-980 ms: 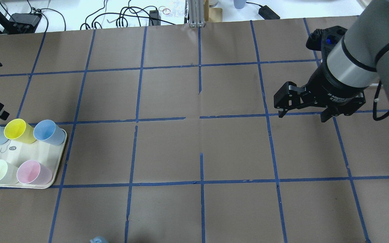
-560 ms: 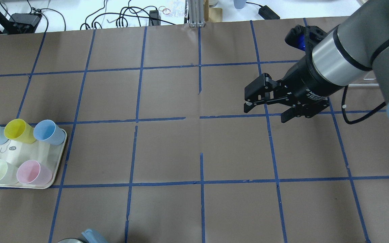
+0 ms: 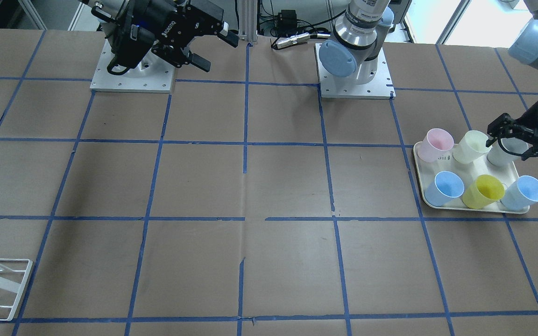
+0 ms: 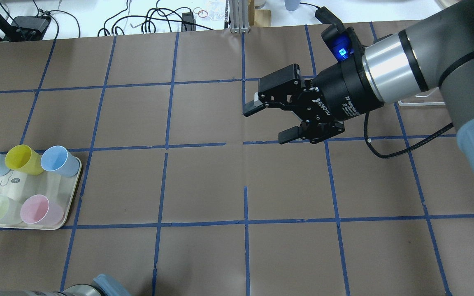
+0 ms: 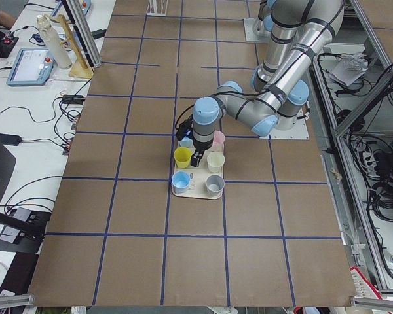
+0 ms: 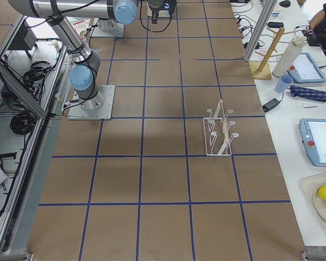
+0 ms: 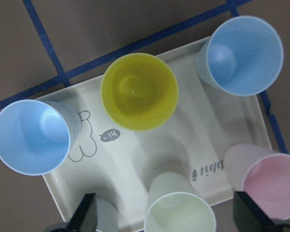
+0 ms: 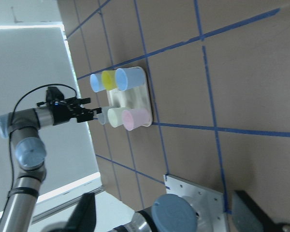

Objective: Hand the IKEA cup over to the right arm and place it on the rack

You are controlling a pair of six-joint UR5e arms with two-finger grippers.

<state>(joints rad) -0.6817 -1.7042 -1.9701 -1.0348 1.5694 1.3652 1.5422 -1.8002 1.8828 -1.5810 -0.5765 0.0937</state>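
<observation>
**Left claw over tray, cream cup between its fingers**

The tabletop (image 4: 204, 181) is brown paper with a blue tape grid. The rack (image 6: 220, 133) stands at the robot's right end, well apart from the cups. The tray (image 7: 150, 159) sits at the robot's left end and holds six upright cups, mouths up.

The right claw (image 4: 270, 121) hangs over the mid tabletop with its jaws spread wide. It holds nothing and faces toward the tray side. The left claw (image 3: 514, 140) hovers above the tray's robot-side row, also spread open and empty.

The cream cup (image 7: 180, 220) is the middle cup of that row. The grey cup (image 3: 502, 154) is on one side of it and the pink cup (image 3: 437, 143) on the other.

Key relation: in the left wrist view the cream cup lies between the two fingers (image 7: 84, 220), below the claw, with its long axis vertical. The coming move looks like a plain drop along that axis, then a squeeze on the cup wall.

One finger sits over the grey cup's edge and the other is near the pink cup, so either could snag on the way down. The left claw is by far the nearer one. The right claw is well apart and looks placed to receive the cup.
</observation>
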